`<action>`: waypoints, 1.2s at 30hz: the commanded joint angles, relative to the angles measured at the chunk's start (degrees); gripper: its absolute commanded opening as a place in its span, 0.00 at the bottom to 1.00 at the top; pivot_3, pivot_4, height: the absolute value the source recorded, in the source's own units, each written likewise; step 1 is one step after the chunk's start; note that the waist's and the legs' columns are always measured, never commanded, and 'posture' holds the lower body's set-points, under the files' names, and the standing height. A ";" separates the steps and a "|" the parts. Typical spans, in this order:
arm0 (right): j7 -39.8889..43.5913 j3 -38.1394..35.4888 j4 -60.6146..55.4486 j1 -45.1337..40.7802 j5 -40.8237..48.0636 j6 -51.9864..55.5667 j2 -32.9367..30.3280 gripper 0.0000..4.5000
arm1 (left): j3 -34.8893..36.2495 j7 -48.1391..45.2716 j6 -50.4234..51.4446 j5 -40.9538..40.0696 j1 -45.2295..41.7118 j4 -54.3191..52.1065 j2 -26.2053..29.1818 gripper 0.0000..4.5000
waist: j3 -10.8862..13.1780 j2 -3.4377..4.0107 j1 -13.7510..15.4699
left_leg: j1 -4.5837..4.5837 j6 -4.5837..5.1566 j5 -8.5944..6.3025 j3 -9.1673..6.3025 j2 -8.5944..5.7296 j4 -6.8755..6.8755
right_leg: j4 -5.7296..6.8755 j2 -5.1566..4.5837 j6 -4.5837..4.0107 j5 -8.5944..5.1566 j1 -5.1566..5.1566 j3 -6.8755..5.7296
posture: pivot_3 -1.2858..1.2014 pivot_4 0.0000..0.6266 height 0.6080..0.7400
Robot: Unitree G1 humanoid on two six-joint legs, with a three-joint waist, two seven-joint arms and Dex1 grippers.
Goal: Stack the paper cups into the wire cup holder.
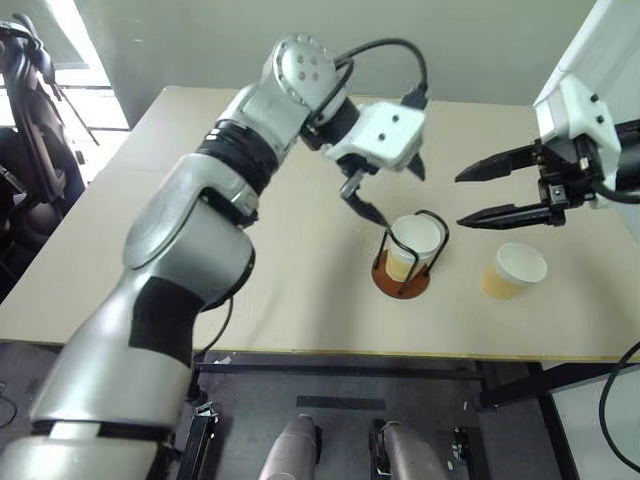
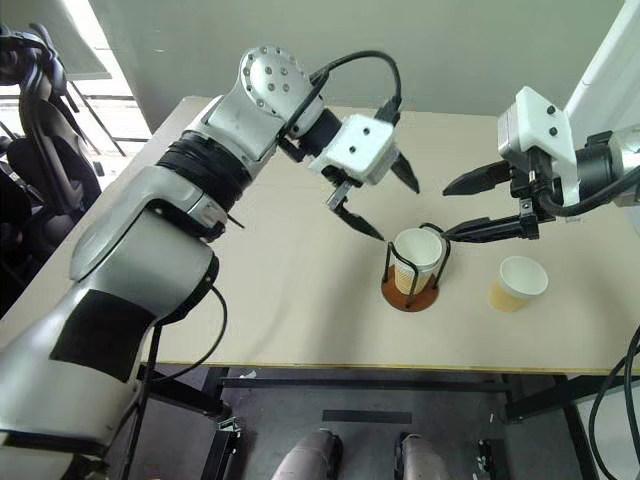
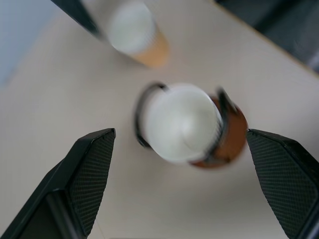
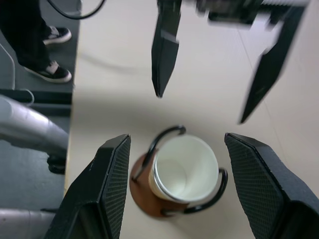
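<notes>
Hovering my left tool [image 1: 388, 189] with fingers spread and empty above the wire cup holder [image 1: 404, 268], I see a cup [image 1: 414, 243] seated upright inside it. My right tool [image 1: 492, 193], also spread empty, is nearer the loose cup [image 1: 513, 270], upright toward the tabletop's [image 1: 150, 250] front-right edge.

cups in the holder: the wire cup holder [image 1: 402, 262] shows one white rim, so how many paper cups [image 1: 414, 240] are nested inside can't be told
left wrist view: loose cup [image 3: 135, 36] and holder are blurred
right wrist view: left gripper [image 4: 214, 64] smeared; person's shoes [image 4: 49, 69] and lower legs in view
</notes>
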 commanded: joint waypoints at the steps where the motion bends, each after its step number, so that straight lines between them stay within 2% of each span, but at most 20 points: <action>1: -0.66 -1.14 1.61 2.27 -2.62 -3.44 -1.33 0.67 | 9.33 -1.67 8.07 -2.52 -2.08 -0.20 0.95 0.99 | 0.02 0.04 -0.06 | 0.01 0.01 0.00 0.06 -0.01 0.00 | 0.00 0.00 0.02 0.00 0.00 0.04 | 0.52 0.24 1.00; 5: 0.60 0.30 5.50 5.88 -6.93 -8.39 -3.01 0.67 | 14.77 -1.67 19.81 -5.38 0.37 -5.91 5.64 0.99 | 0.03 0.06 -0.13 | 0.01 0.02 0.01 0.15 -0.01 -0.03 | 0.01 0.03 0.05 0.01 -0.07 0.08 | 0.52 0.24 1.00; 8: 0.95 2.05 9.62 6.52 -11.79 -14.57 -3.98 0.67 | 15.20 -1.67 25.79 -7.10 3.63 -12.99 9.84 0.99 | 0.02 0.11 -0.40 | 0.06 0.02 0.02 0.23 0.03 -0.04 | 0.02 0.05 0.06 0.02 -0.07 0.14 | 0.52 0.24 1.00; 13: 3.52 5.44 17.91 7.01 -19.82 -25.79 -5.69 0.67 | 13.32 -1.67 40.56 -15.80 13.04 -33.81 22.62 0.99 | 0.01 0.16 -0.66 | 0.10 0.02 0.13 0.37 0.06 0.01 | 0.05 0.07 0.15 0.08 -0.09 0.18 | 0.52 0.24 1.00; 15: 4.91 5.92 19.78 7.01 -20.97 -27.74 -5.57 0.67 | 14.17 -1.67 43.65 -16.66 15.21 -37.78 25.05 0.99 | 0.01 0.16 -0.55 | 0.08 -0.49 0.48 0.41 0.07 0.04 | 0.08 0.06 0.14 0.08 -0.10 0.21 | 0.52 0.24 1.00; 18: 6.38 6.59 21.91 6.98 -22.69 -30.67 -5.34 0.67 | 16.11 -1.67 47.89 -17.62 18.48 -42.51 28.41 0.99 | 0.01 0.16 -0.50 | 0.11 -0.36 0.48 0.44 0.01 0.08 | 0.07 -0.02 0.14 0.10 -0.06 0.23 | 0.52 0.24 1.00; 22: 7.34 7.51 24.36 6.81 -24.70 -33.71 -4.38 0.67 | 19.99 -1.15 52.09 -17.47 22.18 -47.14 30.17 0.99 | 0.01 0.17 -0.82 | 0.29 0.15 0.28 0.57 -0.01 0.04 | 0.10 -0.08 0.09 0.15 0.03 0.37 | 0.52 0.24 1.00; 30: 7.63 10.45 28.91 5.37 -30.15 -40.09 -0.63 0.67 | 26.42 2.19 56.03 -15.73 28.23 -52.51 32.00 0.99 | 0.01 0.18 -1.84 | 0.87 0.17 0.43 0.62 0.00 -0.21 | 0.10 -0.05 -0.38 0.09 0.41 0.52 | 0.52 0.24 1.00; 36: 5.14 13.46 34.26 2.42 -35.88 -45.16 3.37 0.67 | 28.57 3.11 56.11 -14.12 31.38 -54.36 33.15 0.99 | 0.02 0.18 -2.42 | 0.93 0.13 0.59 0.63 0.04 -0.28 | 0.09 0.02 -0.67 0.21 0.40 0.61 | 0.52 0.24 1.00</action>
